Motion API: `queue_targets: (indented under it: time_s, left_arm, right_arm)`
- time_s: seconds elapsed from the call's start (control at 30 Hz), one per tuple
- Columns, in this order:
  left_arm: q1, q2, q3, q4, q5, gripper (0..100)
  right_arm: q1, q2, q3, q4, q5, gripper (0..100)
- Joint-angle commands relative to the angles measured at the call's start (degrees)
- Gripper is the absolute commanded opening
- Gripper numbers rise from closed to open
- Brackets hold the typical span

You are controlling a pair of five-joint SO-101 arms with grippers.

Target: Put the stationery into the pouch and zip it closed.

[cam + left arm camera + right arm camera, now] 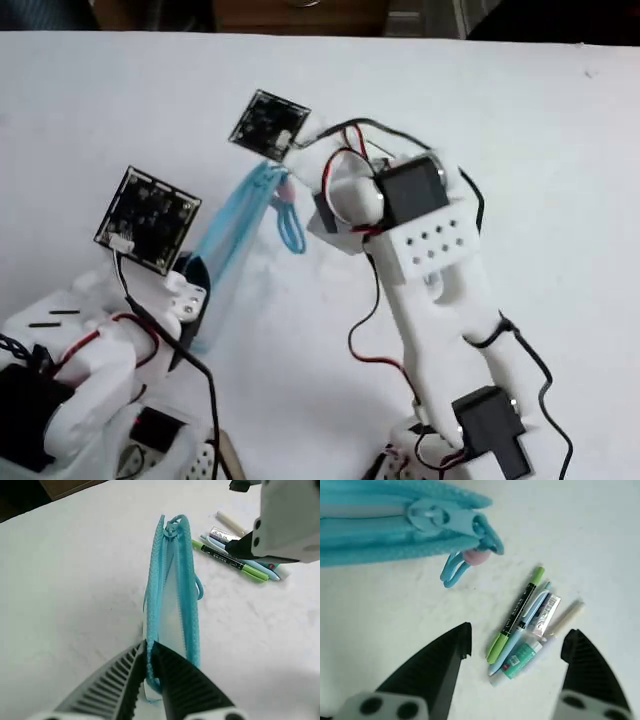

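Pinches the near end of the turquoise pouch [172, 595] in the left gripper [148, 649], fingers closed tight on the fabric edge. Holds it standing on its long edge on the white desk [65, 580], zip side up, the two rows of teeth apart along the length and the slider [171, 530] at the far end. Shows a blue cord loop [452, 570] and a pink bead [472, 556] hanging off that slider end, down onto the desk.

Hangs above the stationery [235, 562] with the right gripper [519, 635], fingers spread wide and gripping nothing. Finds the stationery outside the pouch, bundled side by side on the desk near the slider end: a green pen [515, 614], a light blue pen [521, 629] touching it, a small teal-labelled tube [519, 658], a silvery wrapped piece [546, 611] and a pale stick [566, 617].

Places the pouch, from the high view, between the two arms, running diagonally from the left gripper toward the right arm's wrist.
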Motion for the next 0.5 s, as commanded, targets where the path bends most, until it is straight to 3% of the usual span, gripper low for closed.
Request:
queue_targets:
  time_s: [0.0, 0.1, 0.23, 0.37, 0.47]
  left_arm:
    - [-0.4, 0.84, 0.53, 0.35, -0.09, 3]
    - [-0.4, 0.84, 0.97, 0.35, -0.18, 4]
    - [-2.95, 0.84, 1.05, 0.44, 0.18, 17]
    - [-9.1, 0.84, 4.75, 0.44, 0.09, 27]
    - [-12.44, 0.84, 8.88, 0.35, -0.26, 27]
  right_arm:
    - [0.13, -1.8, 4.4, -3.03, -1.32, 29.7]
    - [-1.89, -1.98, 7.47, -3.03, -0.88, 29.7]
    - [-1.98, -1.98, 8.35, -3.12, -1.32, 29.6]
    - [1.89, -2.07, 8.35, -3.12, -1.32, 29.6]
    - [6.64, -2.07, 8.35, -4.53, -2.73, 29.5]
